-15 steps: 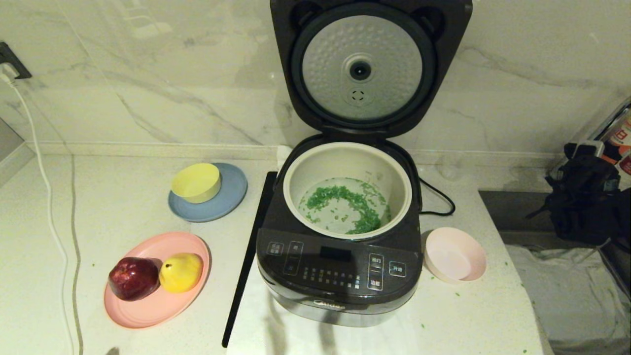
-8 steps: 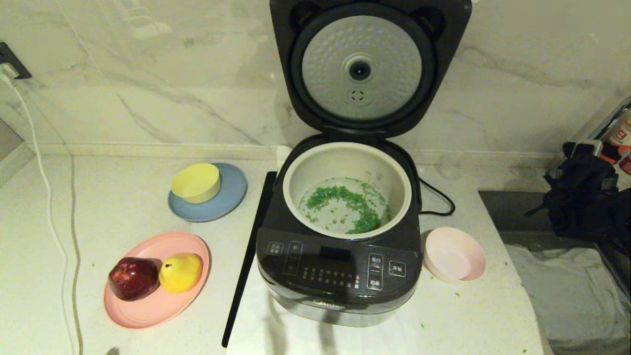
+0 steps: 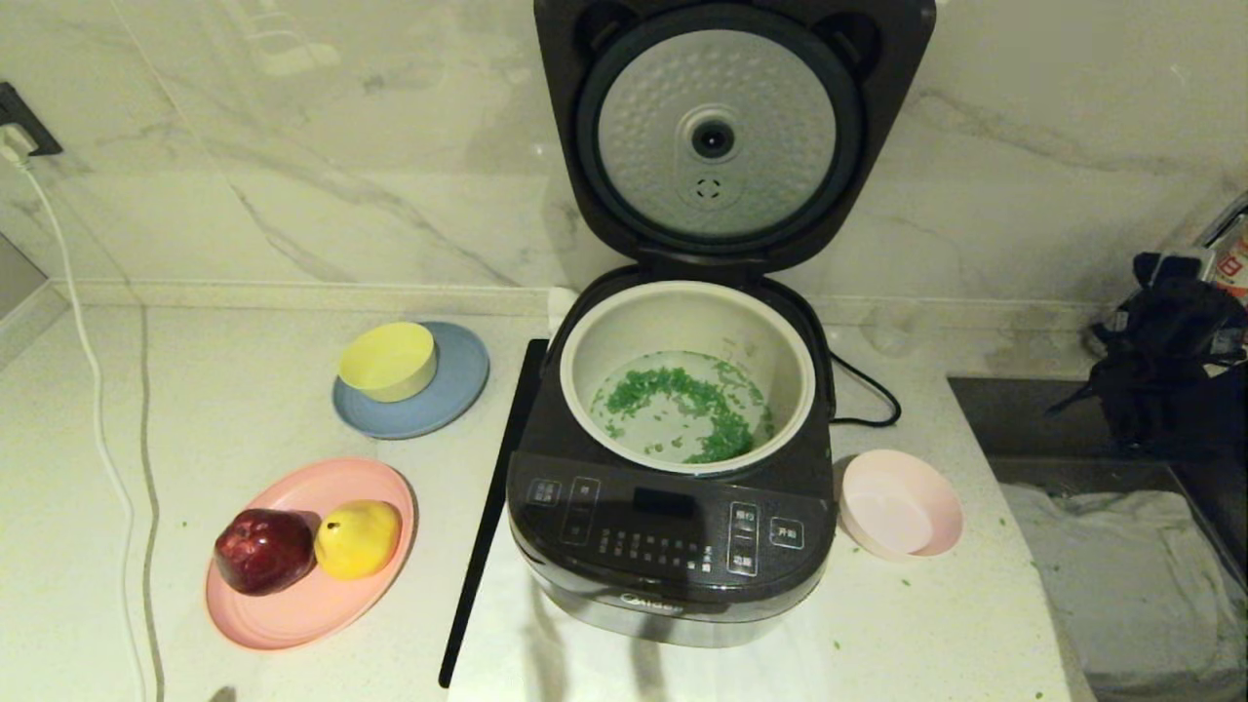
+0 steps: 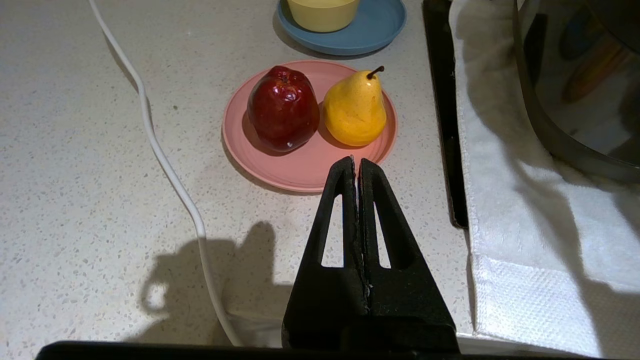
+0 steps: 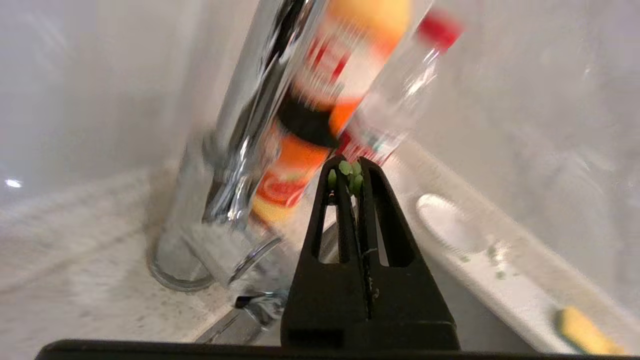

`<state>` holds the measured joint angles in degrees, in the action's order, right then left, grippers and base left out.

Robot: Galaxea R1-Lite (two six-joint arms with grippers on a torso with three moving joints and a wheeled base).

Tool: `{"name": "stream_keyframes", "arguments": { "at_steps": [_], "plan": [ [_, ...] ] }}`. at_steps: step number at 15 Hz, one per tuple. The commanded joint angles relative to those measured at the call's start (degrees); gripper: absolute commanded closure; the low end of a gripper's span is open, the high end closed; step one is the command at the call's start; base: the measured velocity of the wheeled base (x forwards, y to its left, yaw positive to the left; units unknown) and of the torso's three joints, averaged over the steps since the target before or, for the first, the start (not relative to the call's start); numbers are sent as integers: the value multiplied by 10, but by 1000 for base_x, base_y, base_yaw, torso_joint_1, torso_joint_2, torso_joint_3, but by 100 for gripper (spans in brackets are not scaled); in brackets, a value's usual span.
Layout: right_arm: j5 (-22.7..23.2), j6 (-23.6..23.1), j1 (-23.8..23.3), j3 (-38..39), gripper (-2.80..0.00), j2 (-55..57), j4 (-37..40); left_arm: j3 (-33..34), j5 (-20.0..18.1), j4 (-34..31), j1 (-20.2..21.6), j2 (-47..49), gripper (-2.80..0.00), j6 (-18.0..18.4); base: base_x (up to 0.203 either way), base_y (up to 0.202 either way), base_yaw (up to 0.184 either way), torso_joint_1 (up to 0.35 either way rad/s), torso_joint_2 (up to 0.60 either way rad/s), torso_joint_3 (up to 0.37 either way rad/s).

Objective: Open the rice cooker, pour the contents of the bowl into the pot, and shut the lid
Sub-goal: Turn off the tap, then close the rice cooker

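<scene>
The lid point(image 3: 731, 127) is standing open, rigid and hinged; push its top edge. Right gripper point(image 5: 350, 172) and left gripper point(image 4: 356, 162) are showing jaws together.

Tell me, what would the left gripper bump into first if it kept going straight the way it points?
Probably the pink plate with the red apple and yellow pear on it. The left gripper, fingers shut, aims at its near rim, though its height above the counter is hard to judge.
</scene>
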<state>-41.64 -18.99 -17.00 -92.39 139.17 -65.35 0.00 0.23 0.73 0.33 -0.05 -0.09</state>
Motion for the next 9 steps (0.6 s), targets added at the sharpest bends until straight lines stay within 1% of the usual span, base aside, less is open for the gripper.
{"name": "stream_keyframes", "arguments": {
  "at_steps": [1,3,5,6,7,8,9],
  "plan": [
    [2,4,16,94,0,-135,-5,5,-1,0,0,0,0,0,0,0,0,0,0,0],
    [15,7,37,176,0,-221,-3,5,0,0,0,0,0,0,0,0,0,0,0,0],
    [30,11,66,225,0,-299,20,5,0,0,0,0,0,0,0,0,0,0,0,0],
    [41,22,86,232,0,-331,67,5,-1,0,0,0,0,0,0,0,0,0,0,0],
    [52,50,107,226,0,-357,158,5,0,0,0,0,0,0,0,0,0,0,0,0],
    [64,89,126,200,0,-379,266,5,-1,1,0,0,0,0,0,0,0,0,0,0],
    [75,123,139,159,0,-391,343,5,-1,0,0,0,0,-1,0,0,0,0,0,0]
  ]
}}
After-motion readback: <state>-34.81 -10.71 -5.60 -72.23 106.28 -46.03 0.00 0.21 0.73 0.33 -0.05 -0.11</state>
